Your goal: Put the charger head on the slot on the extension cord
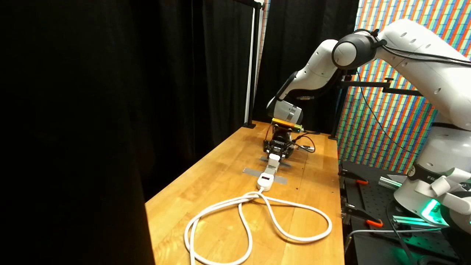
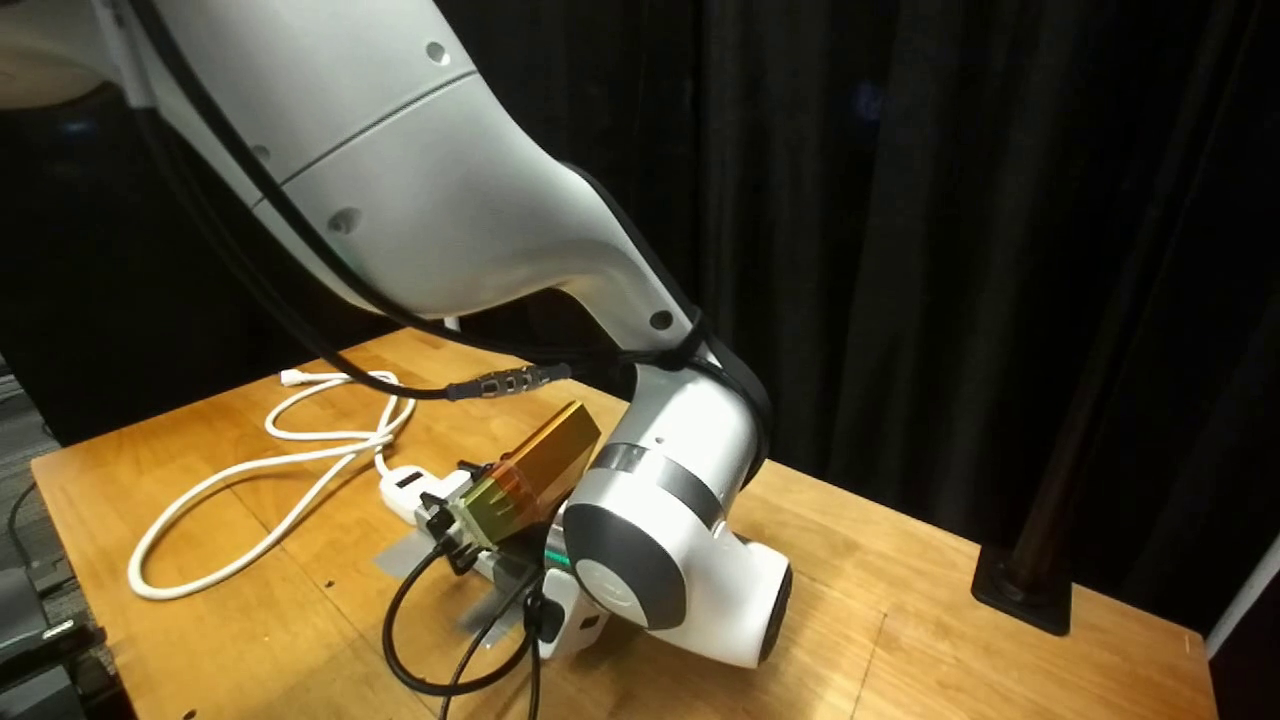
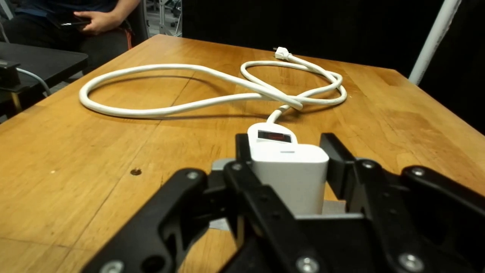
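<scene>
Your charger head (image 3: 293, 182) is upright between the jaws of the claw (image 3: 288, 151); in an exterior view it sits on, or just above, the socket block (image 1: 266, 182). Placement looks nearly done. Slot and prongs are hidden, so no confirming it's plugged in. Left for you, my guess: press down if it isn't seated, then release and back off. Claw state: jaws flank it closely on both sides; unclear whether you're clenching it or just bracketing it. Looks: small white box, smooth, rounded corners, little grey mark on top, standing straight. Just past the fingertips (image 3: 242, 146), the block's rounded end with a dark switch window (image 3: 274, 136); grey tape (image 1: 252, 172) sticks out both sides of the block, near the claw. Farther ahead of the claw, the extension cord (image 1: 303, 239) loops loosely over the counter (image 3: 113, 197), plug end (image 3: 282, 53) well beyond.
</scene>
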